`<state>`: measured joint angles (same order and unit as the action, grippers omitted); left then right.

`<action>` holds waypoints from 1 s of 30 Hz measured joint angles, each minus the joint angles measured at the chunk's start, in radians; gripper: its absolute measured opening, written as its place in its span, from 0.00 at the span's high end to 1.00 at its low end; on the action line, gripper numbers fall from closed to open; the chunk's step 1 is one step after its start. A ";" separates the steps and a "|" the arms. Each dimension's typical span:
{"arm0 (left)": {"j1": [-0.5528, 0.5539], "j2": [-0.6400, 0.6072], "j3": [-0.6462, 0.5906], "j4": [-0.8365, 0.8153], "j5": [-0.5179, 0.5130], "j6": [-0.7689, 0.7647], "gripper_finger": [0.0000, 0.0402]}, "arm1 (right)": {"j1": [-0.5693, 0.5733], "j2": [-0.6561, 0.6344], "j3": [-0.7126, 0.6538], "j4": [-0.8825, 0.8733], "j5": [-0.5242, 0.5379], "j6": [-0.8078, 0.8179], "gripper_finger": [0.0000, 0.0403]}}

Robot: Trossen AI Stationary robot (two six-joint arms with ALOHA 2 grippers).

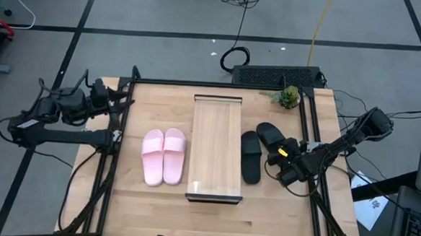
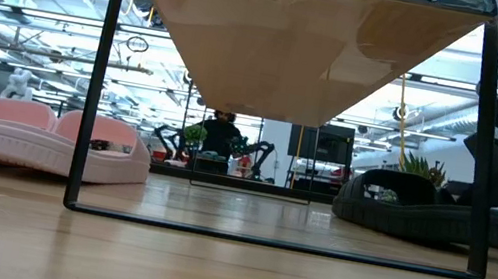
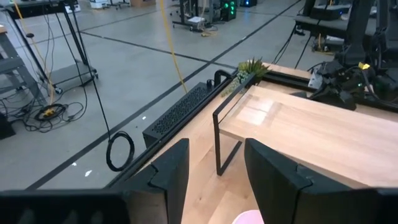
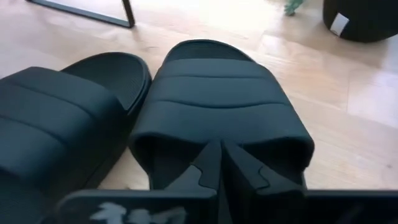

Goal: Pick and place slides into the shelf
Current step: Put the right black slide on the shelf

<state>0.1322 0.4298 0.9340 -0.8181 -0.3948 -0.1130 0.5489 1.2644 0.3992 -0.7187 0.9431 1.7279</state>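
Observation:
The shelf (image 1: 215, 147), a long light-wood panel on a thin dark frame, stands mid-table. Two pale pink slides (image 1: 164, 155) lie side by side on the table to its left. Two black slides lie to its right, one (image 1: 250, 158) beside the shelf and one (image 1: 269, 135) angled farther right. My right gripper (image 1: 284, 154) is low over that angled slide's near end. In the right wrist view its shut fingers (image 4: 219, 163) point at the ribbed strap's opening (image 4: 186, 158). My left gripper (image 3: 214, 167) waits open above the table's left edge. My right gripper comes at the angled black slide (image 4: 221, 93) low and slanting from the table's right, its shut fingers pointing along the slide toward the strap's opening. I cannot tell whether the fingertips touch the footbed or the strap. The slide lies flat on the table.
A small potted plant (image 1: 289, 97) stands at the far right corner. A dark metal rail (image 1: 307, 137) frames the table, and a black grille-like box (image 1: 278, 76) lies past its far edge. Bare wood shows along the table's near side (image 1: 212, 219).

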 joint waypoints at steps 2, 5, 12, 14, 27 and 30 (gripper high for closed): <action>0.000 0.010 0.000 0.000 0.001 -0.005 0.61 | -0.005 0.000 0.000 -0.003 0.001 0.000 0.99; 0.000 0.022 0.000 0.000 0.001 -0.022 0.61 | -0.009 0.000 0.000 -0.002 0.000 -0.004 1.00; 0.000 0.029 0.000 0.005 0.001 -0.027 0.61 | -0.009 0.000 0.053 -0.041 0.025 -0.022 1.00; 0.000 0.029 0.000 0.005 0.001 -0.027 0.61 | -0.010 0.000 0.082 -0.072 0.024 -0.045 1.00; 0.000 0.029 0.000 0.007 0.001 -0.029 0.61 | -0.009 -0.064 0.163 -0.171 0.017 -0.151 1.00; 0.000 0.029 0.000 0.007 0.001 -0.029 0.61 | -0.009 -0.086 0.163 -0.218 -0.021 -0.151 1.00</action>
<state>0.1324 0.4583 0.9340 -0.8112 -0.3943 -0.1425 0.5396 1.1786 0.5621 -0.9363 0.9217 1.5768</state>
